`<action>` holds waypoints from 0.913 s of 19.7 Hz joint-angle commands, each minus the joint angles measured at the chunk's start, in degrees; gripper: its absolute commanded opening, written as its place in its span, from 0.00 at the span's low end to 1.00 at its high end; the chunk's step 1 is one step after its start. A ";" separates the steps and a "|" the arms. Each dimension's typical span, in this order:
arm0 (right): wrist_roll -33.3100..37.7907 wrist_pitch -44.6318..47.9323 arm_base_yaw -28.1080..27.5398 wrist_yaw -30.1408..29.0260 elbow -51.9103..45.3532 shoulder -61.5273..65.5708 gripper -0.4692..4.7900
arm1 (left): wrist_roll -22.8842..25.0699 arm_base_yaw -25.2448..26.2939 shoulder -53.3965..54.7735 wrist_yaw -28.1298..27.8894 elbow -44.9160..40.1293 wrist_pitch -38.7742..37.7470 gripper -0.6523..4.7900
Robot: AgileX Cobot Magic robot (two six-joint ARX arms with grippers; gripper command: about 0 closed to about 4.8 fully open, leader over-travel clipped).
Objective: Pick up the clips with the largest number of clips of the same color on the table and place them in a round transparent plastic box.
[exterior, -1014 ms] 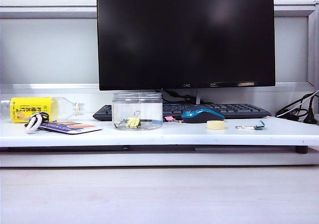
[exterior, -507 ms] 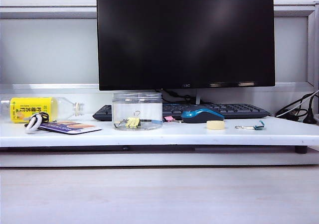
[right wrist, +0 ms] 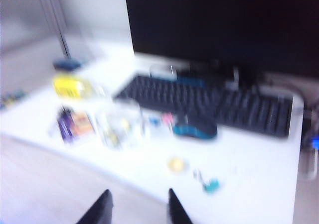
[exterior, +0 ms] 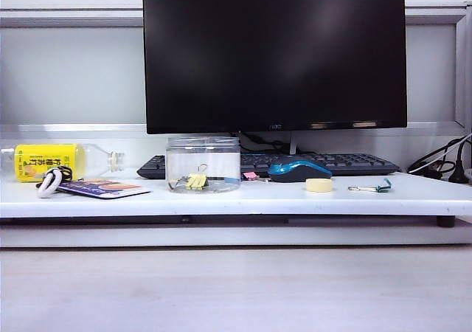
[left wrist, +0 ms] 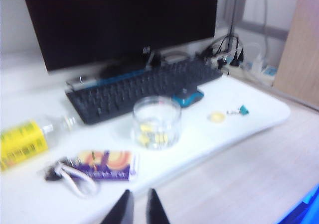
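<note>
The round transparent plastic box (exterior: 203, 164) stands upright on the white desk (exterior: 243, 198), in front of the keyboard (exterior: 324, 162) and just left of the blue mouse (exterior: 299, 170) as seen from the front. Pale-yellow clips (exterior: 196, 181) lie inside the box on its floor; their exact count cannot be made out.

Further right of the box, past the mouse, sit a pale tape roll (exterior: 318, 185) and then a teal clip (exterior: 377, 187), both on the desk surface and apart from each other. Left of the box lie a printed card (exterior: 103, 188) with a white cord (exterior: 49, 182), and behind them a yellow-labelled bottle (exterior: 51, 161) on its side. The monitor (exterior: 274, 54) rises behind the box.

Neither arm appears in the front view. The left gripper (left wrist: 136, 211) hangs high and well back from the box, its fingers nearly together with only a narrow slit, holding nothing. The right gripper (right wrist: 137, 209) is likewise high and withdrawn, fingers spread apart and empty; that view is blurred.
</note>
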 commanded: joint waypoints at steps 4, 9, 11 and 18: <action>1.77 0.83 -0.07 -0.11 -7.96 0.13 0.36 | -3.91 0.02 -0.20 0.02 -2.56 4.37 0.22; 1.38 11.63 -0.07 0.33 -11.67 0.07 0.11 | 0.50 0.02 -0.20 0.17 -4.57 14.25 0.21; 1.38 17.75 -0.07 0.42 -13.77 0.07 0.11 | 2.62 0.02 -0.20 0.20 -6.67 16.22 0.21; 1.38 29.24 -0.09 1.79 -21.84 0.00 0.11 | 3.98 0.02 -0.22 0.22 -17.94 25.57 0.21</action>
